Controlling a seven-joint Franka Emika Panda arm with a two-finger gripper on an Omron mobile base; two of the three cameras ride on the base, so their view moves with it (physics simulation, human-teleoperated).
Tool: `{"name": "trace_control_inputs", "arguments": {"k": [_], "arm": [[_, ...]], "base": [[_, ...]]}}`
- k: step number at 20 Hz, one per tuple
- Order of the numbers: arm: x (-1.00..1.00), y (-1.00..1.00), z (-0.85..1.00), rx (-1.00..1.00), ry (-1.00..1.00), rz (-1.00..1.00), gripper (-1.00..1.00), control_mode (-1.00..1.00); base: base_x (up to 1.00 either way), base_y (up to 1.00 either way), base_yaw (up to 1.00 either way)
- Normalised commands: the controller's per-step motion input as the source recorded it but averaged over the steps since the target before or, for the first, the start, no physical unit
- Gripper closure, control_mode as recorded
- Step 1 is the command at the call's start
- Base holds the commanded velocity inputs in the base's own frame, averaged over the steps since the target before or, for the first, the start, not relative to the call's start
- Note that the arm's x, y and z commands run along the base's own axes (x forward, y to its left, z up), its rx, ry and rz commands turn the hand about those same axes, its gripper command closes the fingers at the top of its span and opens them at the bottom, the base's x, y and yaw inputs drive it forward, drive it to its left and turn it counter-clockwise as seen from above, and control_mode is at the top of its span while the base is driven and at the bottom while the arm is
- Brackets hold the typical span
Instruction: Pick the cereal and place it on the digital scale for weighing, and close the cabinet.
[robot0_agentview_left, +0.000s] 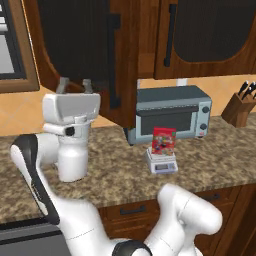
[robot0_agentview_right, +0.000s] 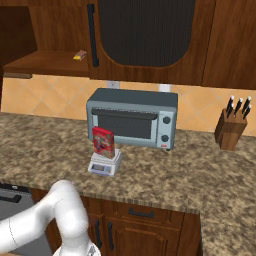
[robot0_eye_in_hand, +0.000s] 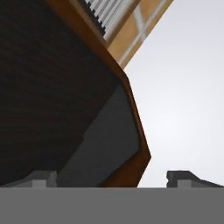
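Pincer spread open, empty, raised beside open cabinet door. Cereal already upright on digital scale, on surface before toaster oven. Left: closing door.

The cereal, a small flat red box with a colourful printed front, stands upright on the digital scale, a small square light-grey platform with a display panel on its front edge. The scale sits on the speckled countertop, just in front of the toaster oven. Above, the cabinet is dark brown wood with dark arched panels and black vertical bar handles; its left door stands swung open, its right door closed.
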Motion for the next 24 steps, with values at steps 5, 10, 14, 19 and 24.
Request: {"name": "trace_control_inputs", "arguments": {"k": [5, 10, 14, 19, 24], "arm": [[0.05, -0.99, 0.42, 0.36, 0.37, -0.06, -1.00, -1.00], [0.48, -0.93, 0.19, 0.34, 0.49, -0.03, -1.00, -1.00], [1.00, -0.13, 0.00, 0.07, 0.58, -0.01, -1.00, -1.00], [0.86, 0.35, -0.12, -0.08, 0.27, -0.12, -1.00, -1.00], [1.00, 0.42, -0.45, -0.31, -0.03, -0.46, -1.00, -1.00]], "base": [[0.00, 0.00, 0.00], [0.00, 0.00, 0.00], [0.00, 0.00, 0.00], [0.00, 0.00, 0.00], [0.00, 0.00, 0.00]]}}
